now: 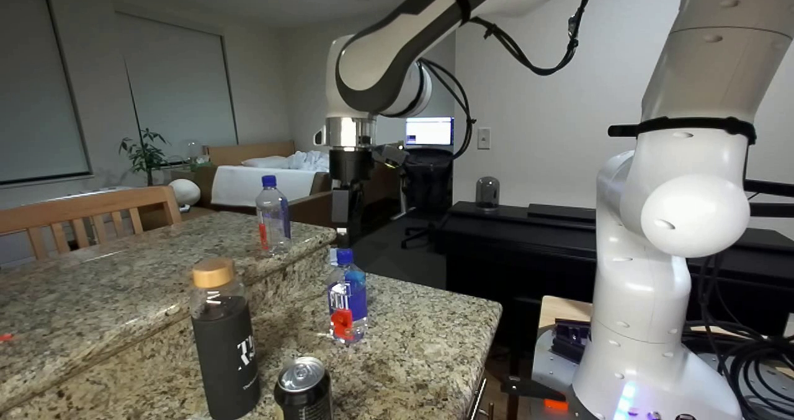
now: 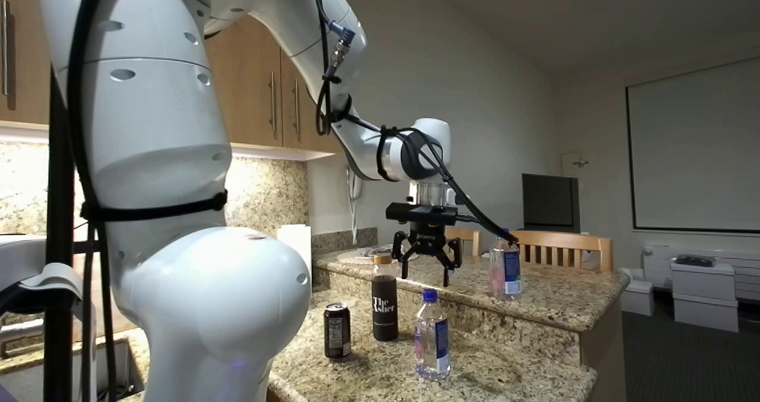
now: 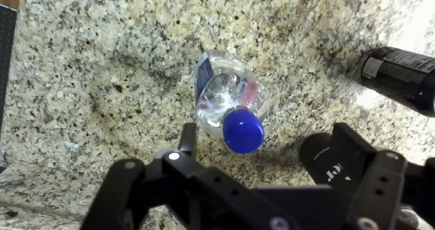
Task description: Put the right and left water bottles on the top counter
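Gripper spread apart above lower granite tier, one water bottle upright on that tier, second water bottle upright on top counter near its edge, black flask and drinks can standing below on the lower granite tier.

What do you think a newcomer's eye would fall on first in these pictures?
Probably the white robot arm, large in both exterior views, its gripper open above a water bottle on the lower granite tier. That bottle's blue cap stands out near the wrist view's middle. Next, perhaps, a matching bottle upright on the top counter.
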